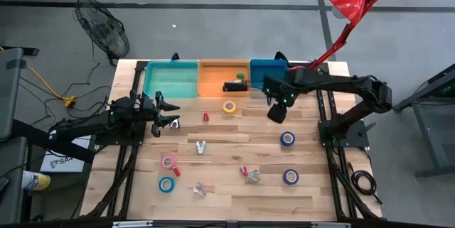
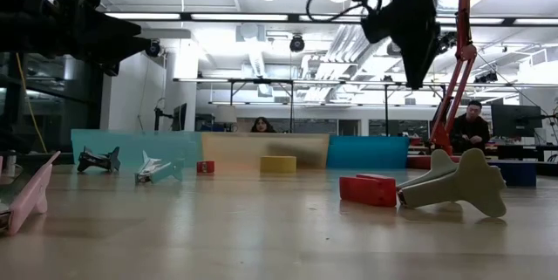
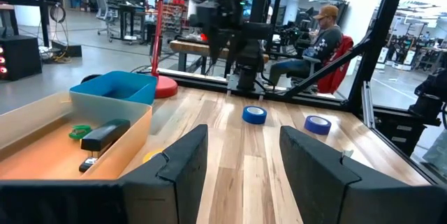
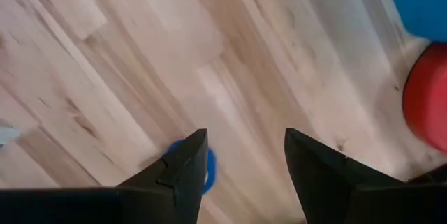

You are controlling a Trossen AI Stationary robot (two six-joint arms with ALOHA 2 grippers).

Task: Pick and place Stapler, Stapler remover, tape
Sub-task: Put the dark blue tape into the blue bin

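The black stapler (image 1: 233,86) (image 3: 105,135) lies in the orange bin (image 1: 213,68). A yellow tape roll (image 1: 229,106) lies flat on the table in front of that bin. Two dark blue rolls (image 1: 287,138) (image 1: 290,177) lie to the right; a pink roll (image 1: 168,161) and a light blue roll (image 1: 166,184) lie near left. Metal staple removers (image 1: 201,147) (image 1: 199,190) (image 1: 250,175) rest on the wood. My right gripper (image 1: 276,113) (image 4: 244,161) hangs open above bare table, pointing down. My left gripper (image 1: 170,114) (image 3: 241,161) waits open at the left, level.
A teal bin (image 1: 170,79) and a blue bin (image 1: 269,75) flank the orange one along the far edge. A red desk lamp (image 1: 352,1) stands at the far right corner, base (image 4: 426,105) near my right gripper. People sit beyond the table.
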